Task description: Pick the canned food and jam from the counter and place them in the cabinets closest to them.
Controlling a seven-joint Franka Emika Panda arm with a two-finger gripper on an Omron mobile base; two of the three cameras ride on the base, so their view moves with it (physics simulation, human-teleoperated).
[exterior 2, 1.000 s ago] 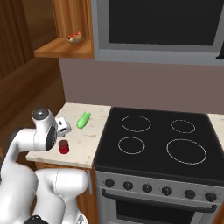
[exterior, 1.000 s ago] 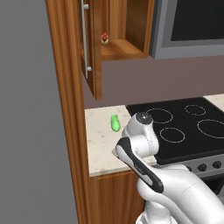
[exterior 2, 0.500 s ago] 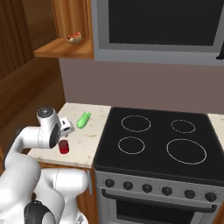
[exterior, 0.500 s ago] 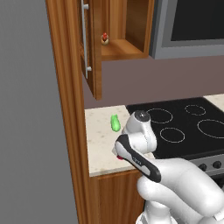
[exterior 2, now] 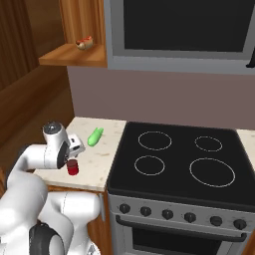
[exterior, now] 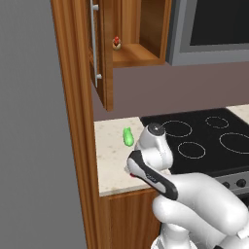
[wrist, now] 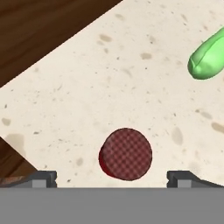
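Our claw (wrist: pixel 112 177) above the jar (wrist: pixel 126 154)
We see it spread wide, grasping nothing; the red jar stands on the surface (wrist: pixel 109 87), a green vegetable (wrist: pixel 208 56) at 2 o'clock.

A jar (exterior 2: pixel 73 167) stands on the counter (exterior 2: pixel 107 155), left of the stove (exterior 2: pixel 184 164) and near the counter's front edge. The gripper (wrist: pixel 111 177) hangs directly above the jar, its fingertips (wrist: pixel 43 176) spread wide to either side. A pepper (exterior 2: pixel 94 136) lies behind the jar, nearer the wall. Above the counter, an open cabinet (exterior: pixel 129 51) holds a small item (exterior: pixel 116 43) on its shelf, left of the microwave (exterior 2: pixel 184 35).
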